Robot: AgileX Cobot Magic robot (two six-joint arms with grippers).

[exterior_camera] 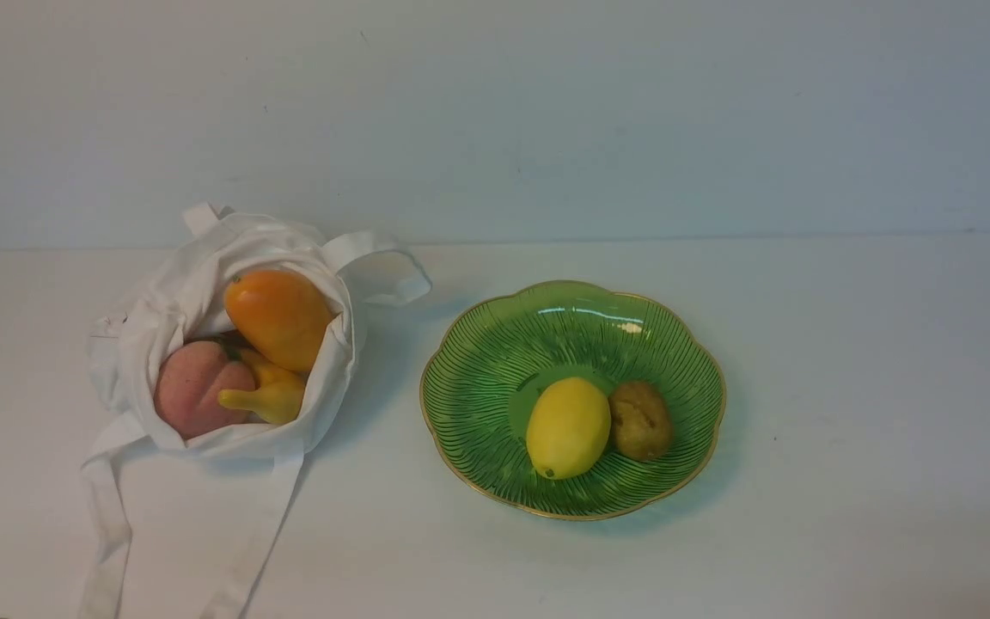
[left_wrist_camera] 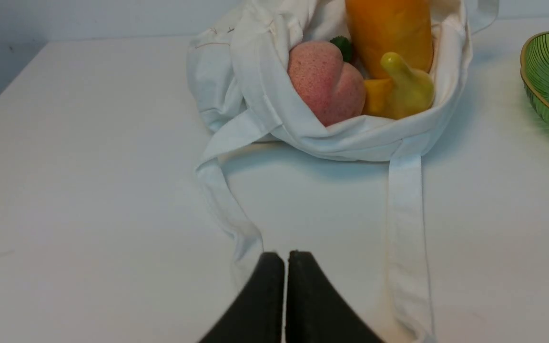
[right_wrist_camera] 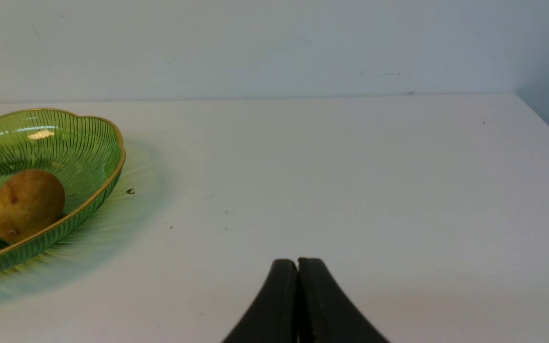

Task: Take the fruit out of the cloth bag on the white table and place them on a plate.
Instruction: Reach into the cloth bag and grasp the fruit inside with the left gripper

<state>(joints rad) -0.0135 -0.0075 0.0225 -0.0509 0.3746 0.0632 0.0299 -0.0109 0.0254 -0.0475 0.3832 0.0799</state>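
Observation:
The white cloth bag (exterior_camera: 143,331) lies open on the white table (exterior_camera: 847,387) at the left. Inside are a smooth orange oval fruit (exterior_camera: 278,316), a fuzzy pink peach (exterior_camera: 198,387) and a small yellow stubby fruit (exterior_camera: 271,395). The green plate (exterior_camera: 478,344) with a gold rim stands at the middle and holds a yellow lemon (exterior_camera: 568,427) and a brown kiwi (exterior_camera: 639,419). My left gripper (left_wrist_camera: 286,257) is shut and empty, low over the table in front of the bag (left_wrist_camera: 236,71), between its straps. My right gripper (right_wrist_camera: 297,264) is shut and empty, beside the plate (right_wrist_camera: 88,143). Neither gripper shows in the front view.
Two long bag straps (exterior_camera: 108,533) trail over the table toward the front edge on the left. A pale wall (exterior_camera: 546,112) closes the back of the table. In the right wrist view the table's edge (right_wrist_camera: 548,126) shows beyond the plate.

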